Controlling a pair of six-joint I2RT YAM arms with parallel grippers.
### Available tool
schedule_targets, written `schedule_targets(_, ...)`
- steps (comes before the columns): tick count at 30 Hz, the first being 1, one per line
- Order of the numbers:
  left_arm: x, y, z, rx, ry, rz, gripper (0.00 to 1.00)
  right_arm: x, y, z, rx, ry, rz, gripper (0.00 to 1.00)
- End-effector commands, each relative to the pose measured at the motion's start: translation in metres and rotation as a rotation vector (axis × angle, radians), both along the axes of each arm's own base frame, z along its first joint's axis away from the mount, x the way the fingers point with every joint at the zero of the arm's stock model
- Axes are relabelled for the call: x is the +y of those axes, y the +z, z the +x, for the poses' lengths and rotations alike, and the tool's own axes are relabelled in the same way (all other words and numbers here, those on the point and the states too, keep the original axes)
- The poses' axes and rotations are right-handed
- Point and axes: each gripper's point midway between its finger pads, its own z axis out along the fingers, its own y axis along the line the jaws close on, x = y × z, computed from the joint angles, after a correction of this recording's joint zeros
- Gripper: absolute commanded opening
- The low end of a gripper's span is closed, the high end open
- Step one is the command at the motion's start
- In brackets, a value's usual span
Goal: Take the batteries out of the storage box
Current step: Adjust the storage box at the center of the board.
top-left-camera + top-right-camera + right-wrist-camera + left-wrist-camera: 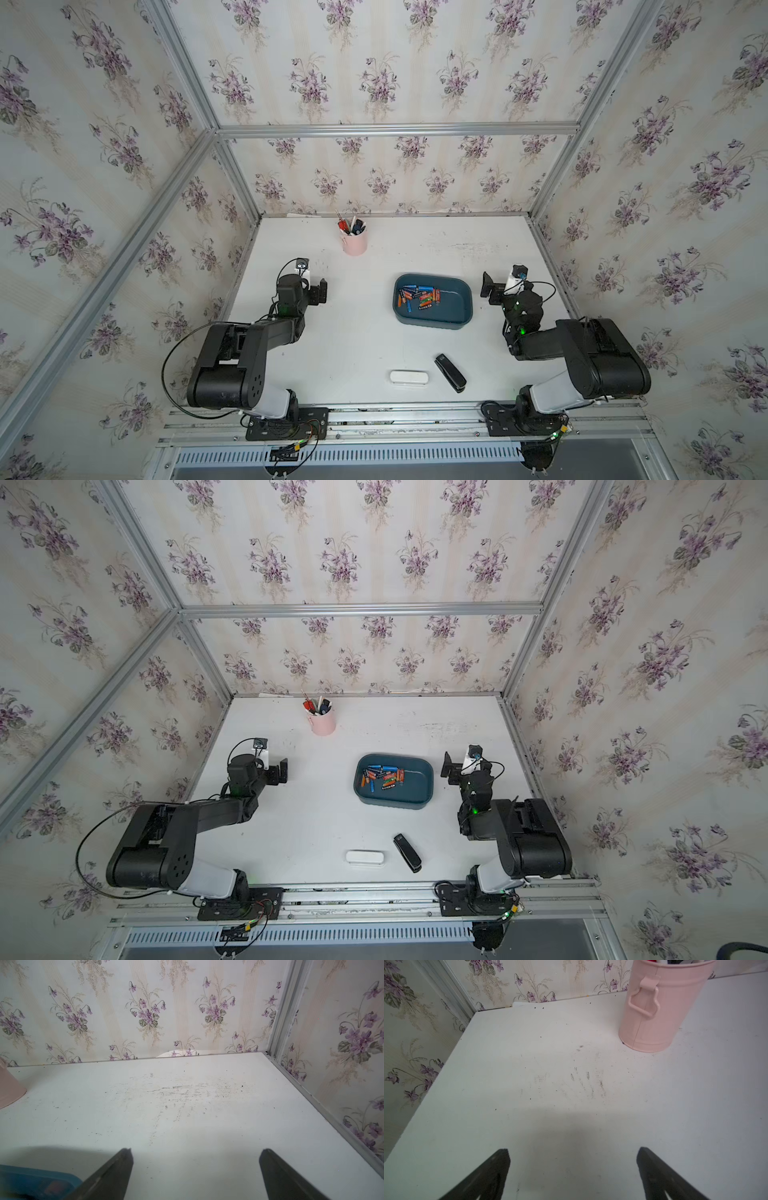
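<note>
The dark teal storage box (455, 309) (417, 787) sits right of the table's middle in both top views. Several batteries (419, 297) (381, 777) in mixed colours lie heaped in its left half. My left gripper (321, 291) (283, 771) hovers well to the left of the box, open and empty over bare table (573, 1149). My right gripper (485, 286) (448, 766) stands just right of the box, also open and empty (196, 1149). In the right wrist view a corner of the storage box (31, 1176) shows beside one finger.
A pink cup (354, 244) (323, 724) (660, 1012) with pens and red-handled tools stands at the back. A small white oblong case (409, 377) (365, 857) and a black stapler-like object (450, 372) (407, 852) lie near the front edge. Wallpapered walls enclose three sides.
</note>
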Motion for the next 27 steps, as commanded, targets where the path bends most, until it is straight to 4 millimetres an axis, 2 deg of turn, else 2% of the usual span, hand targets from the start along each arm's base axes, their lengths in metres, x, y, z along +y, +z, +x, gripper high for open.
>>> schedule_targets(1,-0.001,0.01,0.005,-0.043,-0.01,0.007,1.0,-0.001,0.007,0.002,-0.029,-0.004,-0.002,1.0)
schedule_targets(24,-0.001,0.011,0.005,-0.044,-0.012,0.008,1.0,-0.001,0.007,0.002,-0.03,-0.005,-0.004,1.0)
schedule_targets(27,0.006,0.024,0.003,-0.045,0.049,0.023,1.0,0.0,0.017,0.001,-0.041,-0.049,-0.036,1.0)
